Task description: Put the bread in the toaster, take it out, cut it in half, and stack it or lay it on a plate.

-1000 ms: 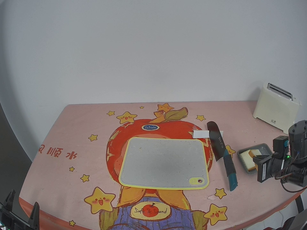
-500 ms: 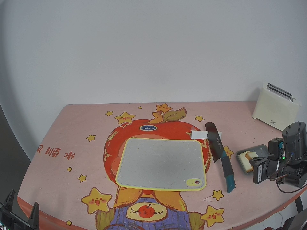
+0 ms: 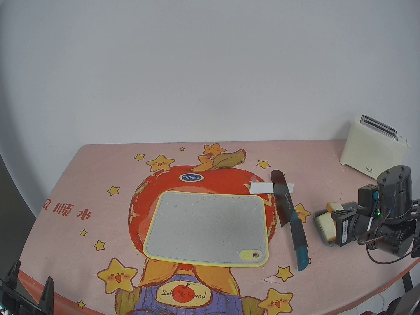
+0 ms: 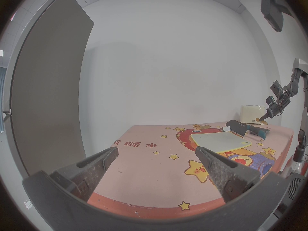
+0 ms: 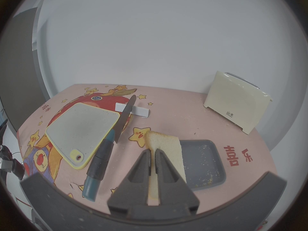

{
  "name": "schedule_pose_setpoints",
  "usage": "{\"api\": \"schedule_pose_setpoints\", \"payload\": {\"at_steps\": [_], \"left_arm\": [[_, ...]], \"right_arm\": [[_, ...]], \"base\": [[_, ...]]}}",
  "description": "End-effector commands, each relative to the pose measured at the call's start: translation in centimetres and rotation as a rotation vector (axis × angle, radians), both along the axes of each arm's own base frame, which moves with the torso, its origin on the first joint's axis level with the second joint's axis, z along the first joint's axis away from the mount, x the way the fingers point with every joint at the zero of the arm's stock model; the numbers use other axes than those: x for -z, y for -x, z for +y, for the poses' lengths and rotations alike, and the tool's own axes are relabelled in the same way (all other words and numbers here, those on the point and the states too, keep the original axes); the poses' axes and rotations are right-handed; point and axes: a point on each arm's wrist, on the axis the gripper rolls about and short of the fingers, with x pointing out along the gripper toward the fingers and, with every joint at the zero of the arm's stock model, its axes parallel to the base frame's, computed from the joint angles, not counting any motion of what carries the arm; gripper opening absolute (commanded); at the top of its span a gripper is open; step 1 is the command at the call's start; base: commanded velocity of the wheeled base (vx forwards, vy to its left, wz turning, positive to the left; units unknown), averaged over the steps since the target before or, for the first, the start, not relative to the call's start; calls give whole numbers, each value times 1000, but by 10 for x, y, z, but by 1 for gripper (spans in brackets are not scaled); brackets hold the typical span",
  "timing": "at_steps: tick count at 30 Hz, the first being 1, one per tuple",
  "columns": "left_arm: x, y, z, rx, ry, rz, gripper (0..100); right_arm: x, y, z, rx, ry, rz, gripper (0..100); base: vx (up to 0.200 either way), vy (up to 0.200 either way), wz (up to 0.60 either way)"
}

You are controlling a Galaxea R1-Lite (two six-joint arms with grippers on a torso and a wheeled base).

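Note:
A pale slice of bread (image 5: 165, 151) stands on edge over the near end of a grey tray (image 5: 205, 164), and my right gripper (image 5: 153, 153) is shut on it. From the head view, the bread (image 3: 326, 225) and right gripper (image 3: 337, 229) are at the table's right side, over the tray (image 3: 352, 206). The cream toaster (image 3: 374, 147) stands at the far right corner, its slots empty. A black knife with a teal handle (image 3: 289, 217) lies between the tray and the grey cutting board (image 3: 205, 228). My left gripper (image 4: 156, 149) hangs open off the table's near left corner.
A small white card (image 3: 262, 188) lies under the knife's blade near the board's far right corner. The pink printed table (image 3: 100, 206) has bare room on its left half. A white wall stands behind it.
The head camera has turned, so the whole scene sits further left. Relative to the tray and knife, the right gripper with the bread has shifted slightly.

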Motion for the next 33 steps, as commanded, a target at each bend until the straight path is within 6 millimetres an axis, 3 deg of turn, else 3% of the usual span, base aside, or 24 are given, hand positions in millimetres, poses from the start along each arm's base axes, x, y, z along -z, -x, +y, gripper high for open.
{"api": "schedule_pose_setpoints", "payload": {"at_steps": [1,4,33], "left_arm": [[5,0,0,0,0,6,100],[5,0,0,0,0,6,100],[5,0,0,0,0,6,100]], "right_arm": [[7,-1,3,-8,20,25,0],[8,-1,3,-5,25,29,0],[22,1,20,-10,49,63,0]], "base": [[0,-200,0],[0,-200,0],[0,0,0]]}}
